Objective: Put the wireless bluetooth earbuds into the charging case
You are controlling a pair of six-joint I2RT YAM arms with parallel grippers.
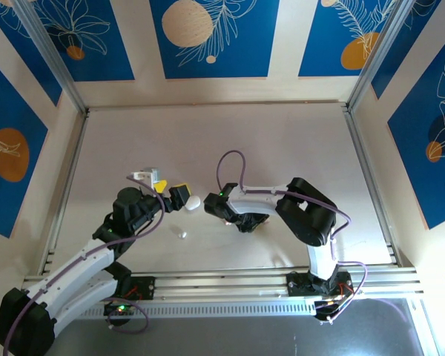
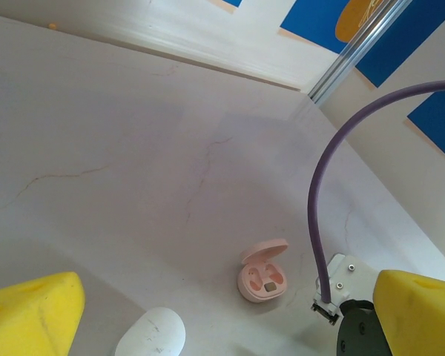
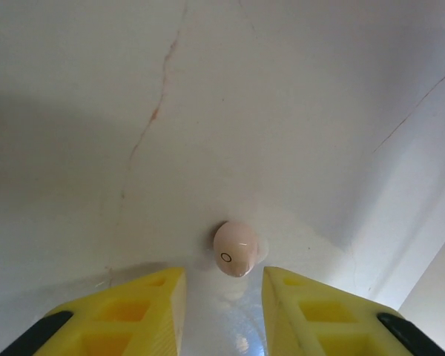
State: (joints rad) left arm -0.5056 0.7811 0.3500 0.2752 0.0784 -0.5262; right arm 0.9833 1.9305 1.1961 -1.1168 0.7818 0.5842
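On the pale table point(image 1: 297, 148), the left gripper point(image 1: 170, 190) is hanging wide apart just left of the closed white charging case point(image 1: 193, 202). The right gripper point(image 3: 224, 278), right of that case, is standing parted around nothing. A pink earbud point(image 3: 236, 250) is lying right of the case too, just off the fingertips point(image 3: 172, 288).

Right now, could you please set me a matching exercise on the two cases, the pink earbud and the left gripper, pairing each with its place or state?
Things:
1. pink case
2. white case
3. pink earbud
4. left gripper

Places or states:
A. lid shut
B. lying on the table just ahead of the right gripper
C. jaws wide apart
D. lid up

Pairs: 1-D, 2-A, 3-B, 4-C.
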